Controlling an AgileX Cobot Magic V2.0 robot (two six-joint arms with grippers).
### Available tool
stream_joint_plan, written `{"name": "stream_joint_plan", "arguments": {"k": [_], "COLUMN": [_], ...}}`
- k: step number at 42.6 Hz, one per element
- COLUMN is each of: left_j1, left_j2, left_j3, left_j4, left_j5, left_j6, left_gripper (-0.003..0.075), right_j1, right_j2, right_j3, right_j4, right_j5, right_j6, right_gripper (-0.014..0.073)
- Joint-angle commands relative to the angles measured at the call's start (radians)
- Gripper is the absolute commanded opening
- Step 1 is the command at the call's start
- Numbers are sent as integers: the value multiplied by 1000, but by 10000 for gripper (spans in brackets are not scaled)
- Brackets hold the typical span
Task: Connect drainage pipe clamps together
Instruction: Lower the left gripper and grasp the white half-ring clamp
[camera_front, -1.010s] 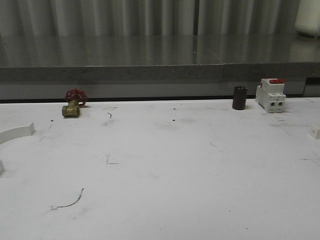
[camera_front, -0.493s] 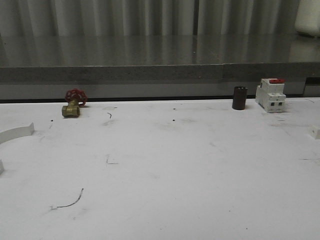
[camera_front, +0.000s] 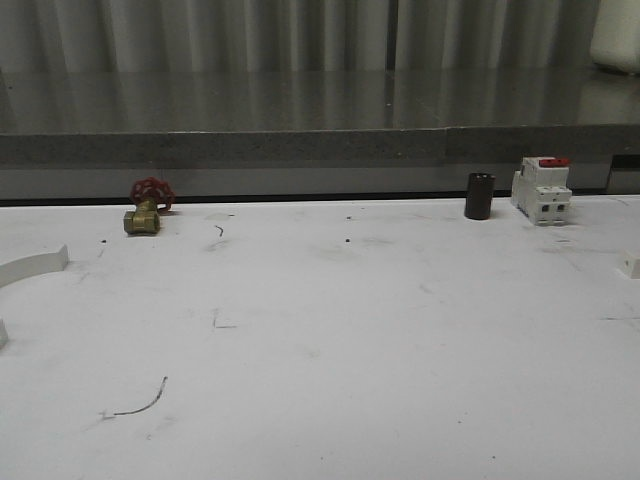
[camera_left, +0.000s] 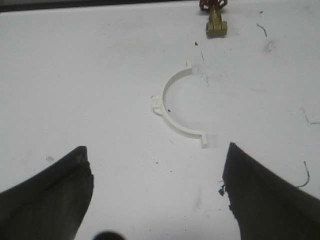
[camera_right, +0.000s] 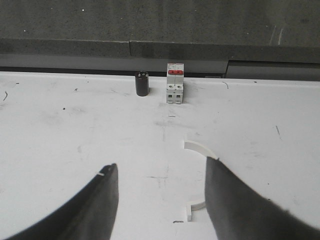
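While both grippers gape wide, white half-ring clamp (camera_left: 174, 107) lies flat on table (camera_left: 90, 90).

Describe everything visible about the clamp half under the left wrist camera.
The clamp half is a thin white half-ring that looks like plastic, lying flat on the white table. It has a small tab at each end and a blocky lug on its outer curve. Nothing touches it; the open left gripper hovers short of it, and a brass valve sits beyond.

Front view low over table (camera_front: 330, 330); wrist views look down, sharing it.
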Motion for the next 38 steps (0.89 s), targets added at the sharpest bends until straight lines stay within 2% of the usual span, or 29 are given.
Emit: {"name": "stream_joint_plan", "arguments": {"k": [1, 11, 21, 38], "left_j1": [-8, -8, -8, -8], "left_j2": [94, 317, 510, 779], "left_j3": [-78, -167, -230, -361], "left_j4": [34, 72, 72, 16], "left_j5": [-35, -20, -24, -64], "left_j6": [3, 3, 3, 3], "left_gripper": [523, 490, 489, 489], "right_j1": [-1, -1, -1, -1], "right_j2": [14, 14, 14, 14], "right_j3": [-32, -32, -32, -32], "right_j4": [-8, -8, -8, -8], "right_j5": [-63, -63, -63, -63], "right_j6": [-1, -1, -1, -1], "right_gripper": [425, 425, 425, 425]}}
